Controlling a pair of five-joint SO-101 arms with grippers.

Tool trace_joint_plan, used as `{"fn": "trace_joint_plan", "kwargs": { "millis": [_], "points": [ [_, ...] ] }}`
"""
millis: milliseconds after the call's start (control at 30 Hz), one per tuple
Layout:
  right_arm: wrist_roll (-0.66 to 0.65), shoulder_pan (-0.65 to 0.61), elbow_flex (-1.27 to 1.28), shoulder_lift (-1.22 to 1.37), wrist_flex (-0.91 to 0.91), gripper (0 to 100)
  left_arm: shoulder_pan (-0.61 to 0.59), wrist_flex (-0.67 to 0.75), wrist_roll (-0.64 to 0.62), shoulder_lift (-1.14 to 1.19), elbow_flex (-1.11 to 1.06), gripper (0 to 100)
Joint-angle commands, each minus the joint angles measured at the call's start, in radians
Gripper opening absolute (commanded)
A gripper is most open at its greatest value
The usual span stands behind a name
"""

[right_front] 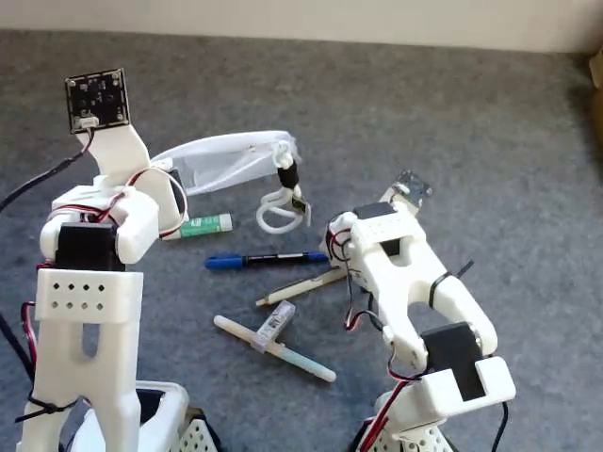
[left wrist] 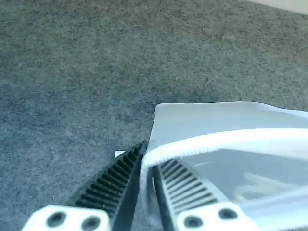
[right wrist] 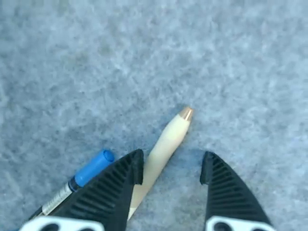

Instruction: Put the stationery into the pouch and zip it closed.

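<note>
Far left of the high view: left claw point(left wrist: 149, 178), clamped on the near end of the pouch point(left wrist: 231, 125), one ribbed finger point(left wrist: 113, 175) outside the wall, the other inside. From that grip the pouch point(right_front: 231, 160), translucent white with its mouth open, stretched rightward over the grey counter point(right_front: 452, 122). Seen faintly through the pouch wall in the left wrist view, a pale looped shape, not clear enough to name.

Just below the pouch, beside the left arm: a green stick with a whitish end point(right_front: 203, 225), flat on the counter. Next to the right, a blue pen point(right_front: 264, 259), lying roughly level, blue cap toward the left. Nearer the camera, a long pale tube point(right_front: 283, 353) on a slant, with a small clear-wrapped piece point(right_front: 273, 325) across it.

At the pouch's right end: a coiled white cable point(right_front: 278, 212) with a black band; touching the pouch or not, impossible to tell.

Further right, a cream pen point(right wrist: 166, 144) with a brass tip, slanted, out on the counter. Over it, right claw point(right wrist: 171, 168), fingers apart, the cream pen close against one finger point(right wrist: 115, 187), nothing gripped. Blue pen cap point(right wrist: 94, 166) just outside that same finger.
</note>
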State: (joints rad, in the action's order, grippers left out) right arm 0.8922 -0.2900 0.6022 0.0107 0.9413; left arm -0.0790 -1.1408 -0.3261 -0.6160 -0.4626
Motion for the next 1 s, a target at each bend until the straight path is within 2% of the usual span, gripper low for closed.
{"fn": "trace_joint_plan", "kwargs": {
  "millis": [0,267,467,700,967],
  "points": [
    [0.008,0.062,-0.056,-0.005,-0.002,19.0,-0.01,0.011,-0.014,0.016,-0.013,1],
    [0.002,0.099,-0.142,0.113,-0.001,19.0,-0.01,0.009,-0.014,0.016,-0.015,1],
    [0.0,0.099,-0.278,0.206,0.137,18.7,-0.01,0.008,-0.014,0.016,-0.015,1],
    [-0.014,0.099,-0.308,0.206,0.153,1.2,-0.01,0.008,-0.014,0.016,-0.015,1],
    [-0.057,0.101,-0.318,0.202,0.191,0.3,-0.01,0.008,-0.014,0.016,-0.015,1]
  ]
}}
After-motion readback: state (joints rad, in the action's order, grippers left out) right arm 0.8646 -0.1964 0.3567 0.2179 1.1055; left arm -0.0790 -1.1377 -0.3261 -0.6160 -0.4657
